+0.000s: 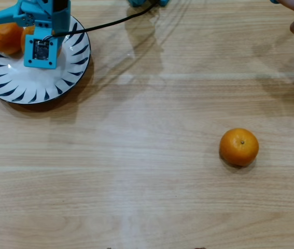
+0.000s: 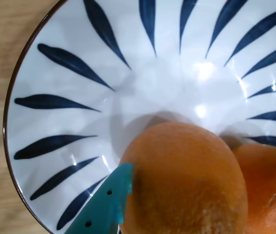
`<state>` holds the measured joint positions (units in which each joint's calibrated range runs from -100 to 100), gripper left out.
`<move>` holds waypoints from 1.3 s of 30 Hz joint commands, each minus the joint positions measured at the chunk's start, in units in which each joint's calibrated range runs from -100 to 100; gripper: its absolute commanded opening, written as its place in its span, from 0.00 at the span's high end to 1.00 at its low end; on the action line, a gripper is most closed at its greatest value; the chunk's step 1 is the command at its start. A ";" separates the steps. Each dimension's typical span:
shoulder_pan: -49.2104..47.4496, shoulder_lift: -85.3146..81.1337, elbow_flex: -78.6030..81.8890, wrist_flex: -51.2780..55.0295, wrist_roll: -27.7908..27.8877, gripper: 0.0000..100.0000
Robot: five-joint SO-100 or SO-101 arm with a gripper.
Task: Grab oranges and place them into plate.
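We see a light wood-grain table. Directly on it rest the plate, and one orange well apart, lower right of the plate.

Overhead looks straight down; wrist hangs close over the plate.

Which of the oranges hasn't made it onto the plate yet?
The lone orange out on the bare wooden table, right of centre in the overhead view. The other two already sit in the blue-striped plate, beside the gripper.
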<state>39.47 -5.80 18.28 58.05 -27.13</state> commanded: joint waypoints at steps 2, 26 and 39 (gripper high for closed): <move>-1.81 -0.80 -3.12 -0.77 -0.53 0.40; -50.03 -22.69 -8.10 8.26 -11.09 0.93; -71.56 -20.58 -16.70 8.17 -21.33 0.95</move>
<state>-30.52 -29.83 10.58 66.06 -47.68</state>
